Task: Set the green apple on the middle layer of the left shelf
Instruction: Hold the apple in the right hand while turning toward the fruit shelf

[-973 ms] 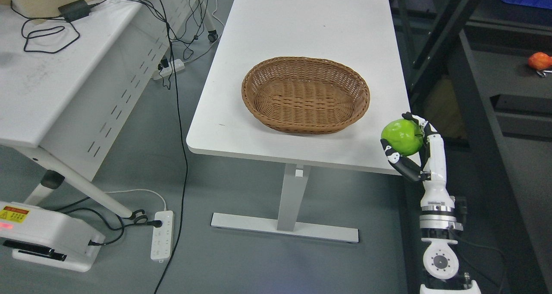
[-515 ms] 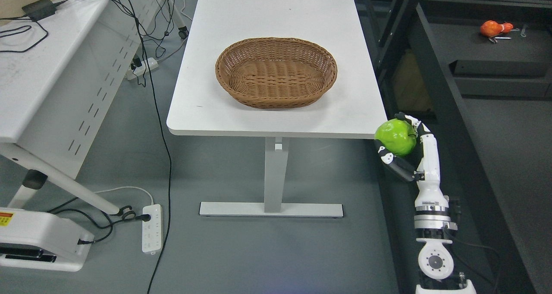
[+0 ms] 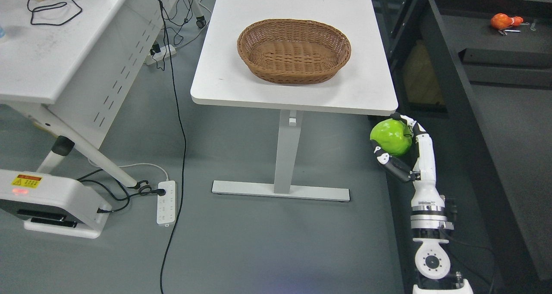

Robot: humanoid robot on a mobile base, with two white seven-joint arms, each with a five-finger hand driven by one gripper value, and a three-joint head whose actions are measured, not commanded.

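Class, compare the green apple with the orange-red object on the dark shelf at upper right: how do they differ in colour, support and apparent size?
The green apple is bright green; the orange-red object is orange-red. The apple is held off the floor in the right hand, while the orange-red object lies on the dark shelf. The apple looks larger in the picture. Both are rounded.

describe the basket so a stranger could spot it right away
Find the white table in the middle of the room. Near its front edge sits the wicker basket. It is oval, brown and empty, the only thing on that tabletop.
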